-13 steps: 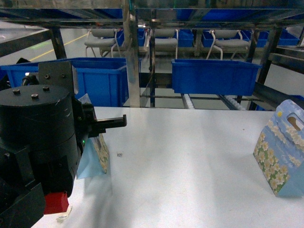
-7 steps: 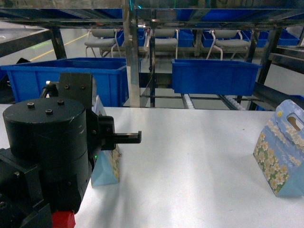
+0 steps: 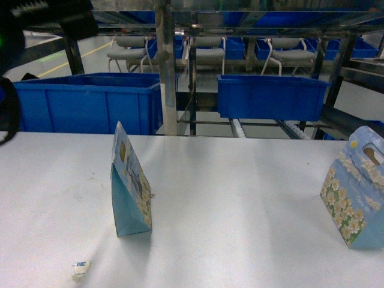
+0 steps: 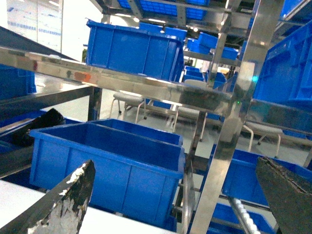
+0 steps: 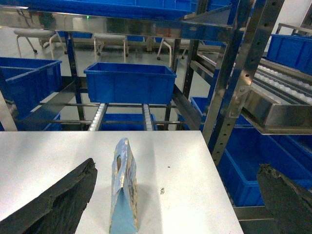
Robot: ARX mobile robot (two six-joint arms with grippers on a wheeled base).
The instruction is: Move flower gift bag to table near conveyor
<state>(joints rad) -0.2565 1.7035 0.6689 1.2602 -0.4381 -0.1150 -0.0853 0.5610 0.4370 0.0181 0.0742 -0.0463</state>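
One flower gift bag point(image 3: 131, 187) stands upright and free on the left half of the white table point(image 3: 240, 216), narrow end toward me. Another flower gift bag point(image 3: 356, 195) stands at the table's right edge. In the right wrist view a gift bag point(image 5: 124, 192) stands end-on ahead of my right gripper point(image 5: 176, 165), nearer its left finger, and the gripper is open and apart from it. My left gripper point(image 4: 174, 163) is open and empty, raised and facing the racking. The conveyor's white rollers point(image 3: 237, 127) run behind the table.
Blue bins point(image 3: 90, 105) point(image 3: 271, 96) sit in the steel racking just beyond the table's far edge. The left arm point(image 3: 51, 15) shows dark at the top left of the head view. A small white scrap point(image 3: 80, 268) lies near the table's front left. More roller lanes point(image 5: 282, 80) run right of the table.
The left arm, low in front of the left gift bag before, has lifted up and out to the top left. The bag now stands uncovered on the table.
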